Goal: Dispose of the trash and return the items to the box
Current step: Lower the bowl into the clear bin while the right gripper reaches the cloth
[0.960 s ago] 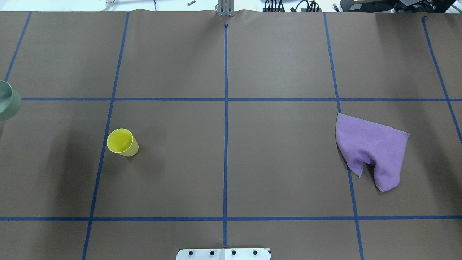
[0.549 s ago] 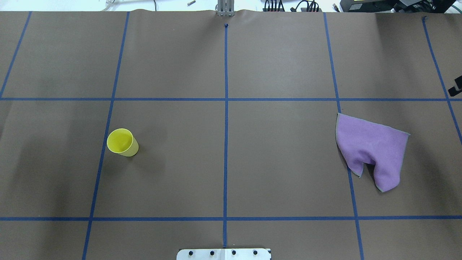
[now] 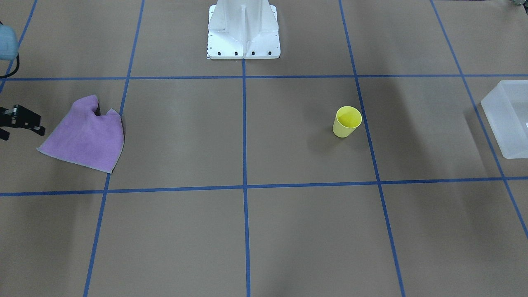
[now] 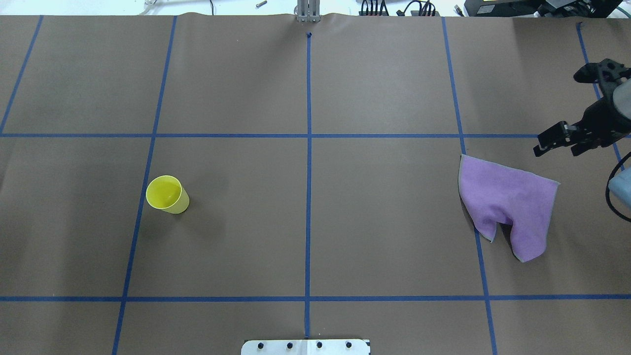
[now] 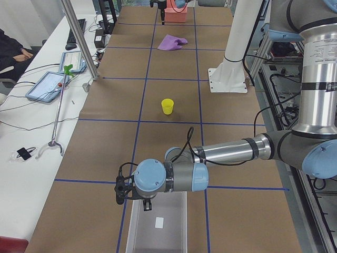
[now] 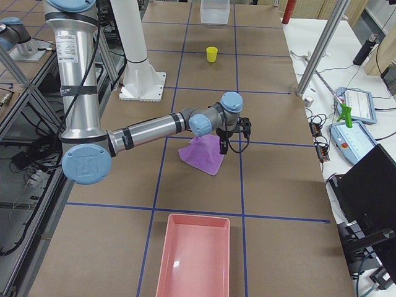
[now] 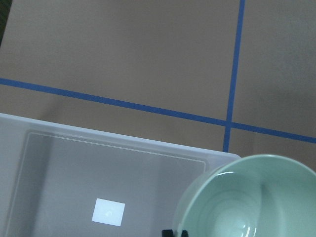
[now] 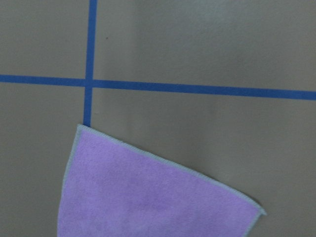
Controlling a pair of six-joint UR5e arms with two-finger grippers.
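left gripper [image 5: 124,192]: clamped on the rim of the mint-green bowl [image 7: 252,202]; only the dark tips of my fingers show, at the lower edge of the wrist view. the bowl is open side up, off the table, hanging over one corner of the box [image 7: 64,177]. the box is frosted white and sits at my left end of the table [image 4: 384,217], with a small white label on its floor. right gripper [image 4: 557,112]: jaws spread wide, holding nothing, near the far right corner of the purple cloth [image 4: 508,202], not on it. the cloth lies rumpled on my right half, across a blue tape line. yellow cup [image 4: 166,195]: upright, mouth up, on my left half beside a tape line, well apart from the box and from both grippers. pink tray [image 6: 193,253]: at the right end of the table, beyond the cloth.
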